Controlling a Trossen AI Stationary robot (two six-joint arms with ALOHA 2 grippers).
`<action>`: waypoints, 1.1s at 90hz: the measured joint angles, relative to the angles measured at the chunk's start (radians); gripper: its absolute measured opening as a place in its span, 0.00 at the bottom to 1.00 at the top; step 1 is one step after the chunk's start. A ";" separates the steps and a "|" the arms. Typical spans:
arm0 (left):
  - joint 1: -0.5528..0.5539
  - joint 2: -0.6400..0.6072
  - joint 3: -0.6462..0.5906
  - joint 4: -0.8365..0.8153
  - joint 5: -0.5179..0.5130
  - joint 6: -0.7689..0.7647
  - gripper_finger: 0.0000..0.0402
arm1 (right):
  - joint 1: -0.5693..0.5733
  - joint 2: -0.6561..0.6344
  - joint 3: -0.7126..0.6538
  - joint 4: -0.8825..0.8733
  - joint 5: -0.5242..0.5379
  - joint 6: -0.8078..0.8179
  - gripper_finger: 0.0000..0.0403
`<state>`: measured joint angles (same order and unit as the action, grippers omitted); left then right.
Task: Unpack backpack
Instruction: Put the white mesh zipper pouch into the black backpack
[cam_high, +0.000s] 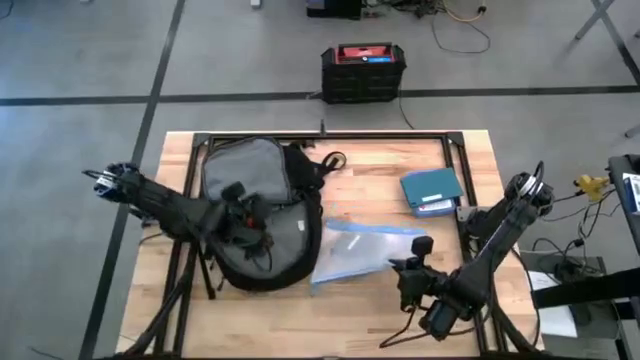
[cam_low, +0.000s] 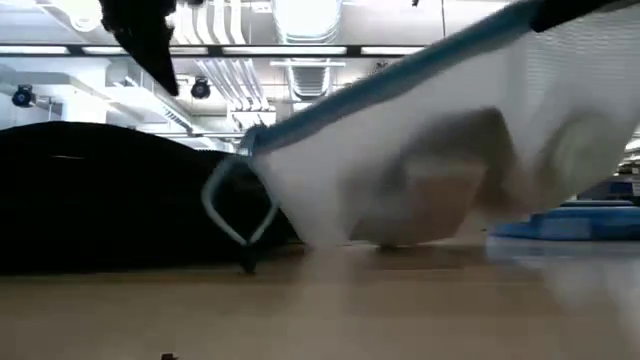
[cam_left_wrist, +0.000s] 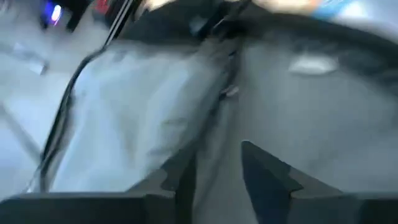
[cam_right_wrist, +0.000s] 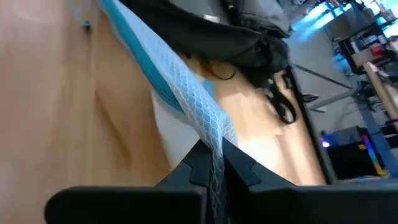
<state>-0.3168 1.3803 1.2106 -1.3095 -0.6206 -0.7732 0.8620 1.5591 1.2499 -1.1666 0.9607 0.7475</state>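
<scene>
The black backpack (cam_high: 255, 215) lies on the table's left half, its grey lining (cam_left_wrist: 137, 118) turned up. My left gripper (cam_high: 240, 215) is open above that lining, a grey fold running between its fingers (cam_left_wrist: 267, 177). A see-through mesh pouch with a blue band (cam_high: 355, 250) lies right of the backpack, its left end against it. My right gripper (cam_high: 412, 265) is shut on the pouch's right end. In the low view the pouch (cam_low: 430, 150) slants up to the right. My right gripper pinches the pouch's mesh edge beside the blue band (cam_right_wrist: 208, 134) between its two fingers, coming from the table's right side. The held end is raised and the pouch tilts. Its lower part (cam_low: 350, 235) rests on the table.
A blue flat box (cam_high: 432, 190) lies at the table's far right. The backpack's black straps (cam_high: 325, 160) trail toward the far edge. A black box with a red top (cam_high: 362, 70) stands on the floor beyond the table. Bare wood shows along the near edge (cam_high: 330, 320).
</scene>
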 joint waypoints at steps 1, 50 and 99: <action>0.010 -0.001 -0.003 -0.004 0.010 0.004 0.34 | -0.003 0.000 0.006 -0.013 0.000 0.000 0.00; 0.274 -0.003 -0.256 0.121 0.105 0.191 0.66 | -0.053 -0.155 0.137 -0.226 0.065 -0.075 0.00; 0.407 -0.003 -0.281 0.324 0.120 0.340 0.06 | -0.079 -0.288 0.137 0.113 0.229 -0.543 0.00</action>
<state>0.0906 1.3777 0.9299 -0.9859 -0.5007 -0.4332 0.7830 1.2713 1.3872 -1.0537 1.1901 0.2041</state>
